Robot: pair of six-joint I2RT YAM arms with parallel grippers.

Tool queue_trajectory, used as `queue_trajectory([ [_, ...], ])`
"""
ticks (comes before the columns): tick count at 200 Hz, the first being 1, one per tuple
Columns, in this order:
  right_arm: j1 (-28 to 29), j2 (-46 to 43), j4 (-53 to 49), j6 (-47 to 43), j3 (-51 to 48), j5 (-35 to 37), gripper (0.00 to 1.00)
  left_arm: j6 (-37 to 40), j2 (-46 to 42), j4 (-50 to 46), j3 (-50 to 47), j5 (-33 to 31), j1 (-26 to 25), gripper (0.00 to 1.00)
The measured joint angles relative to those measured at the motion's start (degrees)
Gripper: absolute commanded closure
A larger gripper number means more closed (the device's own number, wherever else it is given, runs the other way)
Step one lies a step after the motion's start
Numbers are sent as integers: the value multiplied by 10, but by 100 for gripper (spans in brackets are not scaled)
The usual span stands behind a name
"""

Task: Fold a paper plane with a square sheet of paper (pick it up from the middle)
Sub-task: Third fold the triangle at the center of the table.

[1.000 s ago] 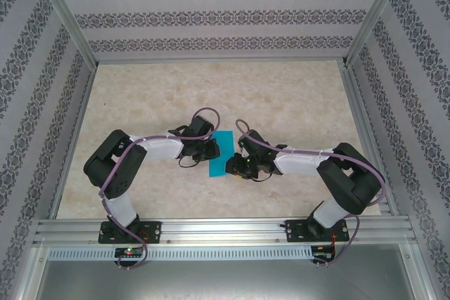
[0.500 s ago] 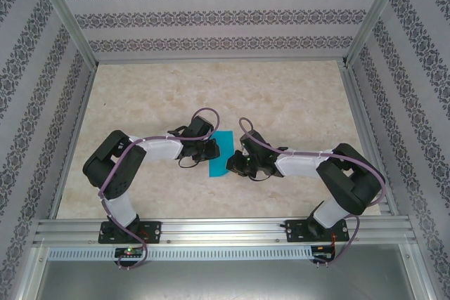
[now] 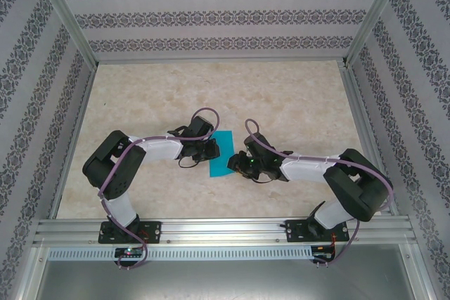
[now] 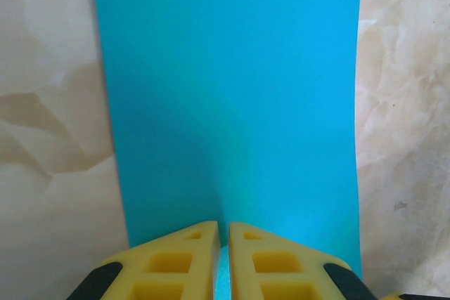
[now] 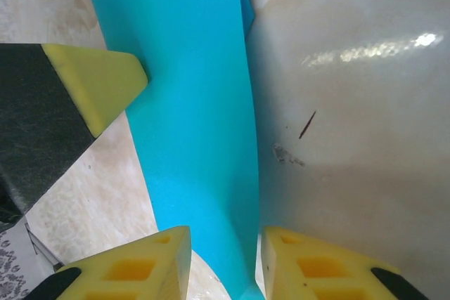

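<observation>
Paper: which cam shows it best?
Left wrist. The paper spans most of the frame, both side edges clear, with the left gripper shut on its near edge. Top external gives a small teal patch, no detail. Right wrist gives a narrow slanted strip running into the open right gripper.

High view from the near side; wrist views close over the same square sheet of paper (image 4: 225, 103)

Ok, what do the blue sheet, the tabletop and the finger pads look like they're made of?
Blue sheet: thin matte paper, probably; it bends softly where pinched. Tabletop: glossy marble-look surface, likely laminate; it shows a bright glare streak. Finger pads: yellow, matte, with moulded pockets, seemingly plastic or rubber.
</observation>
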Motion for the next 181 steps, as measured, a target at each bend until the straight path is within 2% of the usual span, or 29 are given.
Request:
queue_trajectory([
  [81,-2,-5,34,0,-11,-4,68,0,0,0,0,0,0,86],
  [181,-2,-23,20,24,-20,-10,88,0,0,0,0,0,0,86],
])
